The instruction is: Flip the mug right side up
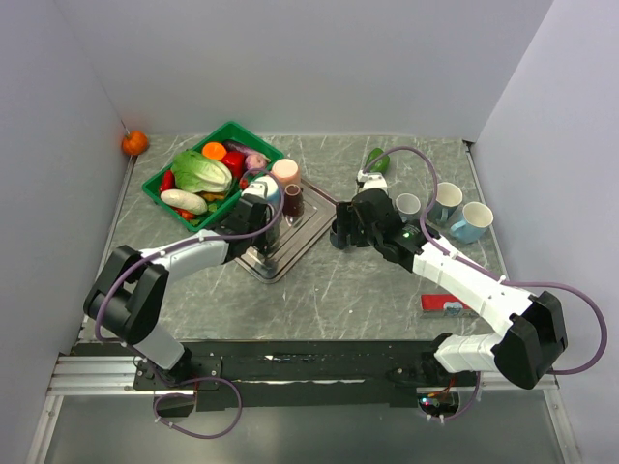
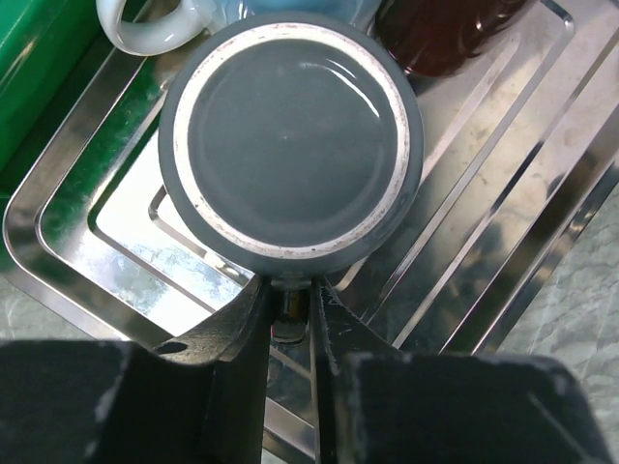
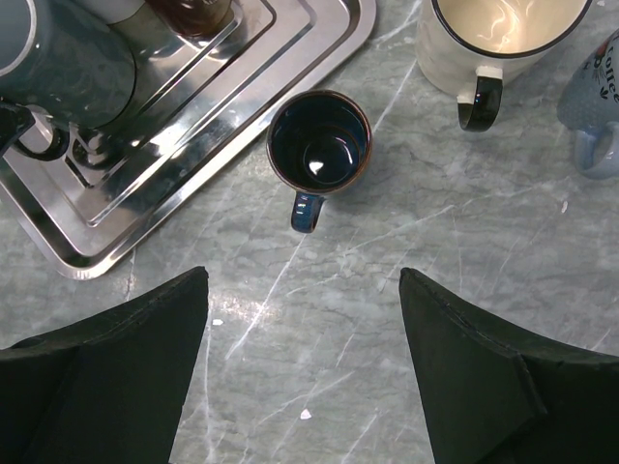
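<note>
Left pincer (image 2: 290, 295) is pinching the handle of an upside-down mug (image 2: 290, 145) sitting in a tray (image 2: 542, 222); right pincer (image 3: 303, 290) is hanging wide open, empty.

Left hand (image 2: 290, 295) pinches its fingers nearly together, while right hand (image 3: 304, 290) hovers spread wide.

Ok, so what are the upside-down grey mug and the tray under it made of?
Mug: most likely ceramic with a glossy grey glaze; the pale, rough ring on its upturned base looks unglazed. Tray: polished metal, probably stainless steel; it mirrors its surroundings and has pressed, stepped ridges.
</note>
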Motion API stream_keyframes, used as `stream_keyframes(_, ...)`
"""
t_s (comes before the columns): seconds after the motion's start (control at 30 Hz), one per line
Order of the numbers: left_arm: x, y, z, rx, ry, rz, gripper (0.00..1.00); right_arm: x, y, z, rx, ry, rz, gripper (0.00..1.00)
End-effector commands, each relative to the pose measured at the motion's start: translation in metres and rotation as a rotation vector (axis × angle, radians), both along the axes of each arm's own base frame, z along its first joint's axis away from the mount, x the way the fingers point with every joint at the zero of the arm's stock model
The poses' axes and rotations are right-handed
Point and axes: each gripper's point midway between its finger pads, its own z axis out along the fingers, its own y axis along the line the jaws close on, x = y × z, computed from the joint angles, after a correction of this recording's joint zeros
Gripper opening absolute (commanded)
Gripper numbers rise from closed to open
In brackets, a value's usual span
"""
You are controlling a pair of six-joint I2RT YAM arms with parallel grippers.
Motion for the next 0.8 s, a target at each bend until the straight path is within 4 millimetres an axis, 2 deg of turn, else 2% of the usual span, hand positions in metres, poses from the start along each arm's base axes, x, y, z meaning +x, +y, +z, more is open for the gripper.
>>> stream_keyframes(0.0,0.015,-0.002,0.015,-0.003,-0.052,0.018,0.13,0.003,-0.004,0.012,0.026,-0.038,-0.026,0.86)
stream_keyframes(0.13,0.017,-0.005,0.011,-0.003,-0.041,0.009,0.01,0.002,-0.004,0.014,0.03,-0.041,-0.024,0.86)
stream_keyframes(0.27,0.017,-0.015,0.02,-0.05,-0.045,-0.021,0.01,-0.001,-0.001,0.021,0.058,-0.053,-0.002,0.87)
stream_keyframes(0.37,0.015,-0.02,0.039,-0.121,-0.078,-0.013,0.01,-0.005,0.011,0.032,0.113,-0.073,0.067,0.92)
stream_keyframes(0.4,0.014,-0.023,0.054,-0.16,-0.103,-0.017,0.01,-0.006,0.014,0.036,0.131,-0.083,0.084,0.92)
stream_keyframes(0.43,0.011,-0.025,0.059,-0.189,-0.109,-0.01,0.01,-0.012,0.019,0.042,0.165,-0.093,0.118,0.93)
stream_keyframes(0.47,0.01,-0.026,0.076,-0.227,-0.146,-0.012,0.01,-0.012,0.022,0.049,0.191,-0.11,0.132,0.95)
stream_keyframes(0.53,0.005,-0.03,0.093,-0.283,-0.167,-0.02,0.01,-0.018,0.026,0.062,0.24,-0.13,0.156,0.95)
stream_keyframes(0.57,0.003,-0.031,0.111,-0.319,-0.202,-0.026,0.01,-0.022,0.031,0.068,0.273,-0.133,0.183,0.96)
stream_keyframes(0.63,-0.002,-0.036,0.132,-0.383,-0.23,-0.045,0.01,-0.028,0.037,0.081,0.333,-0.162,0.219,0.97)
stream_keyframes(0.67,-0.007,-0.035,0.152,-0.422,-0.268,-0.055,0.01,-0.035,0.044,0.087,0.373,-0.163,0.265,0.97)
stream_keyframes(0.73,-0.012,-0.039,0.178,-0.504,-0.312,-0.064,0.01,-0.042,0.051,0.102,0.45,-0.197,0.306,0.98)
stream_keyframes(0.77,-0.019,-0.038,0.2,-0.549,-0.354,-0.076,0.01,-0.046,0.055,0.108,0.482,-0.206,0.329,0.98)
